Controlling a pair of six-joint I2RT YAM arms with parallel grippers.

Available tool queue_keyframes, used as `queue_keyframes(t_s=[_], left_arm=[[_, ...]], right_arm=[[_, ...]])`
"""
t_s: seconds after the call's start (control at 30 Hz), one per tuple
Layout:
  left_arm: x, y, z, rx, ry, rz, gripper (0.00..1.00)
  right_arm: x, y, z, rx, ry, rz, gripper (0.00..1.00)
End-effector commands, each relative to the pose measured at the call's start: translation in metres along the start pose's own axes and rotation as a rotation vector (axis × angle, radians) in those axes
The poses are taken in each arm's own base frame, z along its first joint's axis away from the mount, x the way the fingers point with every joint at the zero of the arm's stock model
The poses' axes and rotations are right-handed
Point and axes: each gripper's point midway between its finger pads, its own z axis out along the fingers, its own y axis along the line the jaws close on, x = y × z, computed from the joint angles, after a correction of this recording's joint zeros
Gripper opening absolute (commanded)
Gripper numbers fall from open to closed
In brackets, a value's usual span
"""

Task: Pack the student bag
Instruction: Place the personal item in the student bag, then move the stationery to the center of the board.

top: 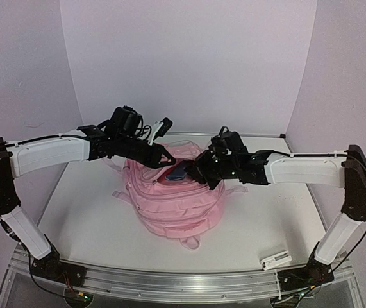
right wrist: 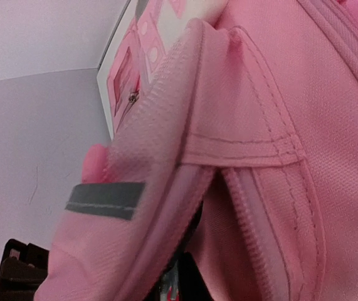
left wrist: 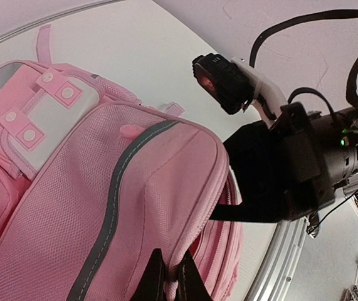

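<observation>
The student bag (top: 173,205), a large pink backpack, lies mid-table with its top zip opening facing the arms. My left gripper (top: 162,159) is shut on the pink zip edge (left wrist: 180,263) of that opening, its black fingertips (left wrist: 150,276) pinching the fabric. My right gripper (top: 194,173) reaches into the mouth of the bag (right wrist: 279,188), and a dark blue flat thing (top: 177,172) shows at its tips. In the right wrist view pink fabric hides most of the fingers (right wrist: 197,282); a grey and red sliver (right wrist: 177,290) sits low between them. Whether those jaws grip it is unclear.
A small white object (top: 275,260) lies near the table's front right corner beside the right arm's base. The metal rail (top: 170,285) runs along the near edge. White walls close the back and sides. The right arm's black wrist (left wrist: 279,169) hangs close beside the bag.
</observation>
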Motion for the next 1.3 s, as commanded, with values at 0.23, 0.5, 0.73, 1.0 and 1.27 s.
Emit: queue_keyframes(t_s=[0.23,0.5,0.73,1.0,1.27], left_arm=[[-0.071,-0.029,-0.03,0.031,-0.244,0.03,0.0],[-0.071,-0.01,-0.031,-0.043,-0.245,-0.009,0.0],[-0.068,0.008,-0.024,-0.056,-0.234,-0.031,0.0],[-0.069,0.02,-0.017,-0.021,-0.223,-0.049,0.0],[-0.073,0.031,-0.019,0.0,-0.23,-0.061,0.0]], right_arm=[[-0.022,0.03,-0.035,-0.014,-0.167,-0.167,0.66],[-0.019,-0.048,-0.12,0.258,-0.161,-0.255,0.76],[-0.003,-0.176,-0.196,0.615,-0.13,-0.114,0.77],[0.029,-0.258,-0.237,0.84,-0.052,0.112,0.79],[0.06,-0.286,-0.218,0.885,0.08,0.236,0.75]])
